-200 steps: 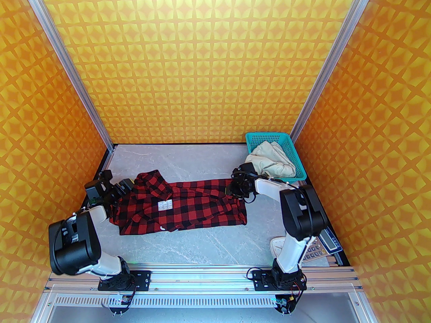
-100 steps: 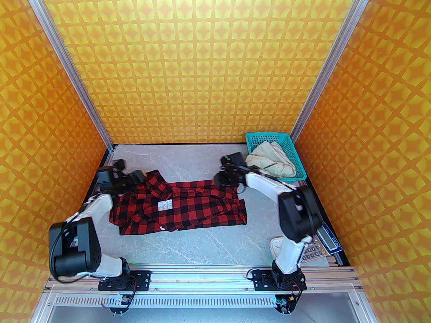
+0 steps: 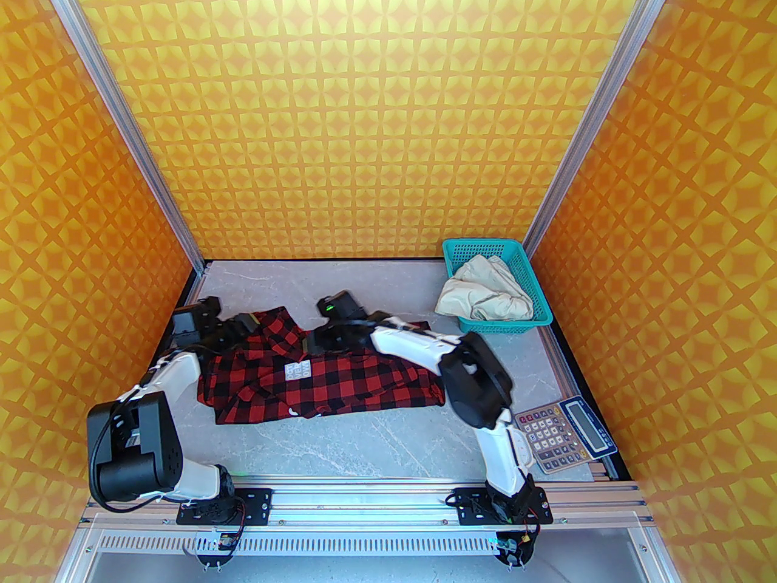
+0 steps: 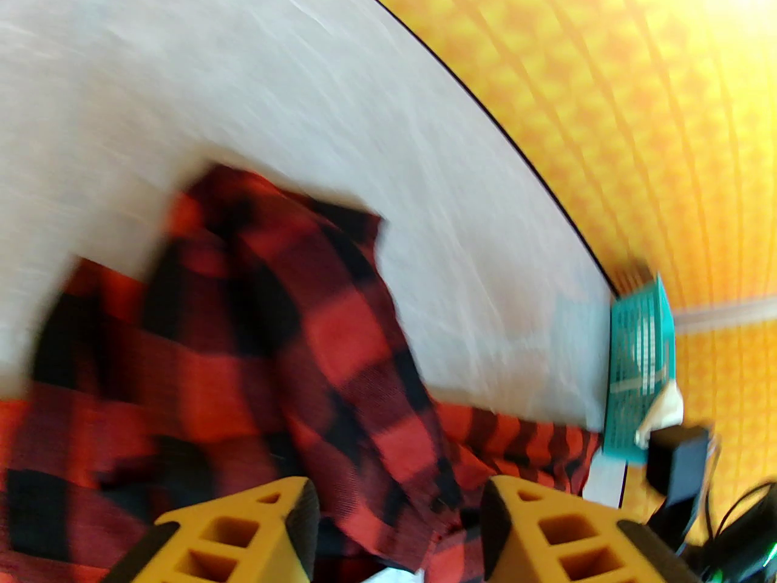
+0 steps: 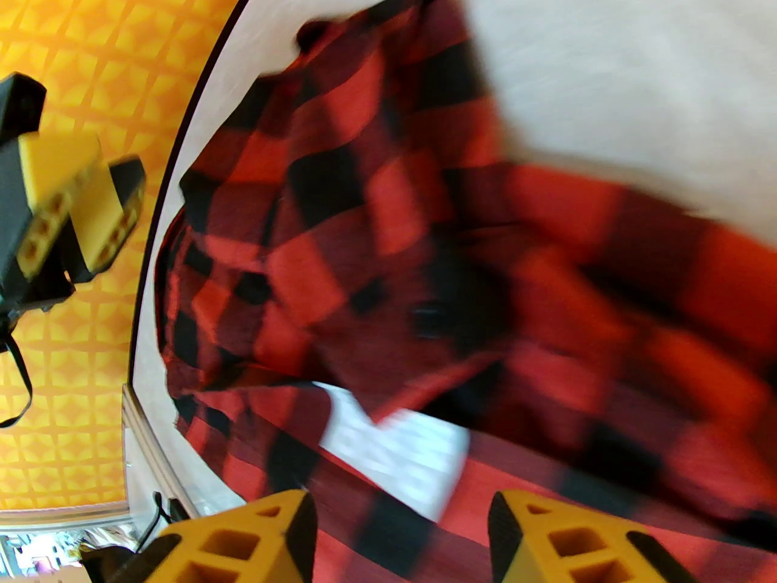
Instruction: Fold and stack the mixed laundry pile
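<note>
Swung leftward over the limp, light shirt [image 3: 352, 380], the right gripper [image 5: 400, 532] gapes empty like the left gripper [image 4: 400, 514]; pinch a hem edge

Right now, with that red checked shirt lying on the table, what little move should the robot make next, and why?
Probably bring the right end effector a little further left and down onto the checked shirt, to grip it. Its jaws stand open over the cloth, gripping nothing, and its arm lies across the shirt's right half, with no hold yet for another fold.
</note>
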Motion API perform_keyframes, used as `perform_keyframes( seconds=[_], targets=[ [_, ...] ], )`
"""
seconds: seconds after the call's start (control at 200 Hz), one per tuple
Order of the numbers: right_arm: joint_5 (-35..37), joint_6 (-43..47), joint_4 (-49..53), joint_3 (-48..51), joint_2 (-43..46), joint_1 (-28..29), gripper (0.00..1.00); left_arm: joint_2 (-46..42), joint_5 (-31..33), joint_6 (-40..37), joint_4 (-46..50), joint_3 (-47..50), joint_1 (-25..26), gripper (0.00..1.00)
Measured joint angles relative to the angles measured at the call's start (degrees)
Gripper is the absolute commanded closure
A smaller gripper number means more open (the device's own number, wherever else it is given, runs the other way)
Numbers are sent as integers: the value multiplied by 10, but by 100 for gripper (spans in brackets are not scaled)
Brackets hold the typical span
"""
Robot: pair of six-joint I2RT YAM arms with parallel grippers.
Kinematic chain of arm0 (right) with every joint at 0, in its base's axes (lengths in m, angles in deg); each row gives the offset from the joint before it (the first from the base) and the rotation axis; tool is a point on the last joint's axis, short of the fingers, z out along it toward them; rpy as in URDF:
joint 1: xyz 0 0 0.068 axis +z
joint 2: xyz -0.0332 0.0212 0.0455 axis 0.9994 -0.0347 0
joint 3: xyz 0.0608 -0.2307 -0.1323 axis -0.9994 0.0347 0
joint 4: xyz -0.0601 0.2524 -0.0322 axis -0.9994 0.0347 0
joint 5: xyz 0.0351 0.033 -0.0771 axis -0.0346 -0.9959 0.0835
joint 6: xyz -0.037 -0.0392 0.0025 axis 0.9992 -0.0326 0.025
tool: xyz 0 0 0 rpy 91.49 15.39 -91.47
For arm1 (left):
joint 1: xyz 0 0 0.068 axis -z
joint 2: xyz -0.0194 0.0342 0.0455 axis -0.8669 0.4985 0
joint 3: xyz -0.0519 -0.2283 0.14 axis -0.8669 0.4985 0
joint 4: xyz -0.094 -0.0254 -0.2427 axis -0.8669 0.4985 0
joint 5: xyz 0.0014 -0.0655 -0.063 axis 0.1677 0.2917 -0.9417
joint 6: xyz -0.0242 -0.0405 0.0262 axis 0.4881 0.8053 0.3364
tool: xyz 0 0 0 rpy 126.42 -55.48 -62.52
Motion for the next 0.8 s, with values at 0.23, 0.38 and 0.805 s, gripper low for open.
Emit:
perform_keyframes(
  seconds=[0.23, 0.38, 0.805],
  targets=[
    [33, -104, -35, -17, -59, 7, 47, 8, -10, 0, -4, 0, -5, 51],
    [56, -153, -53, -30, -83, 7, 47, 17, -14, 0, -12, 5, -5, 51],
    [67, -210, -76, -87, -121, 8, 82, 27, -22, -4, -16, 15, -5, 51]
  ],
)
